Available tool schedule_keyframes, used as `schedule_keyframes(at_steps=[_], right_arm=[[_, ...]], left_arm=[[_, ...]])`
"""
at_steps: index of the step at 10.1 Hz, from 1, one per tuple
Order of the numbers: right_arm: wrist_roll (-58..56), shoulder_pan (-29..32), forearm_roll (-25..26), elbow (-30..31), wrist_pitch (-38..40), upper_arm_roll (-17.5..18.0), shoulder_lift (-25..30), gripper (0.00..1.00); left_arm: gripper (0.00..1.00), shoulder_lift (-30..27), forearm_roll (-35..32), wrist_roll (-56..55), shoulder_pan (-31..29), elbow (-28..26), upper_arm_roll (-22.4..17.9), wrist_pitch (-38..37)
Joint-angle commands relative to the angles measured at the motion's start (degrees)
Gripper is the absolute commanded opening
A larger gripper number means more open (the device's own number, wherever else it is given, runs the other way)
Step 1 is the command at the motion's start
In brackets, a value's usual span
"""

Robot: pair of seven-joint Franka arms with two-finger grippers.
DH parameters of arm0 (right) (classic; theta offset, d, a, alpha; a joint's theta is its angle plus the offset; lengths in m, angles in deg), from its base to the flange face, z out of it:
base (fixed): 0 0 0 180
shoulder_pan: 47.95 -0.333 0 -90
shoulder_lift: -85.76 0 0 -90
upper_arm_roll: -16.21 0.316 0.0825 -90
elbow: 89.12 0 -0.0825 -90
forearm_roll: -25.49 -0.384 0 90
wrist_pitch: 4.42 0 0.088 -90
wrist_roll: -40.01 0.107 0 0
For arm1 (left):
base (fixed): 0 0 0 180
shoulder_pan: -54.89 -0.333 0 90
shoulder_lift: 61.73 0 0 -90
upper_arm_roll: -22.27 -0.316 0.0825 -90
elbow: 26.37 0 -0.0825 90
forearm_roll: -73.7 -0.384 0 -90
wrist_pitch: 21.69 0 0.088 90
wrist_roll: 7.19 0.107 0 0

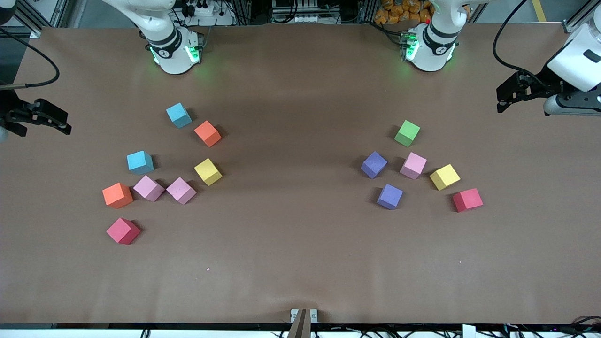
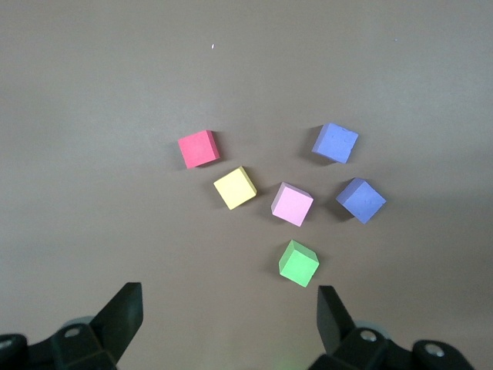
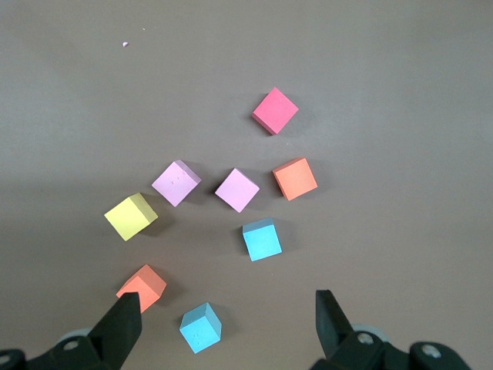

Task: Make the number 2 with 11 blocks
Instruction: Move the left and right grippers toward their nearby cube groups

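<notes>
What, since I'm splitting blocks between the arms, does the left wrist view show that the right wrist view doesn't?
Only the left wrist view: a green matte cube, a pink cube, a yellow cube, a red cube, two blue cubes, and the open left pincer. Only the right wrist view: two light-blue cubes, two orange cubes, two pink cubes, another yellow cube, another red cube, the open right pincer. Shared: only the brown table.

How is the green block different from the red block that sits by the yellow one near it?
The green block is green; the red block is red. The green block lies farther from the front camera; the red block lies nearer and closer to the left arm's end of the table. The yellow block sits right beside the red one, apart from the green. Both are same-sized cubes.
</notes>
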Motion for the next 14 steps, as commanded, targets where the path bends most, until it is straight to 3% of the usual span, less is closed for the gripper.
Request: schedule_keyframes(at_steps=[1,7,9,14], right_arm=[[0.27,2.66,-1.54,0.32,0.56,0.59,0.9,1.0],[0.71,2.5,-0.85,0.58,0.65,0.85,0.99,1.0],[0.8,2.5,-0.94,0.93,0.57,0.85,1.08,1.0],[0.71,2.32,-1.55,1.11,0.57,0.94,0.55,1.0]], left_arm=[[1.0,0.28,1.55,0.72,-0.29,1.14,-0.1,-1.08],[1.0,2.29,2.6,-3.05,-2.03,0.44,-0.71,-1.08],[1.0,4.14,2.6,-3.15,-3.53,-4.37,-0.72,-0.04],[1.0,4.93,2.17,-7.79,-4.77,-23.44,-0.54,18.92]])
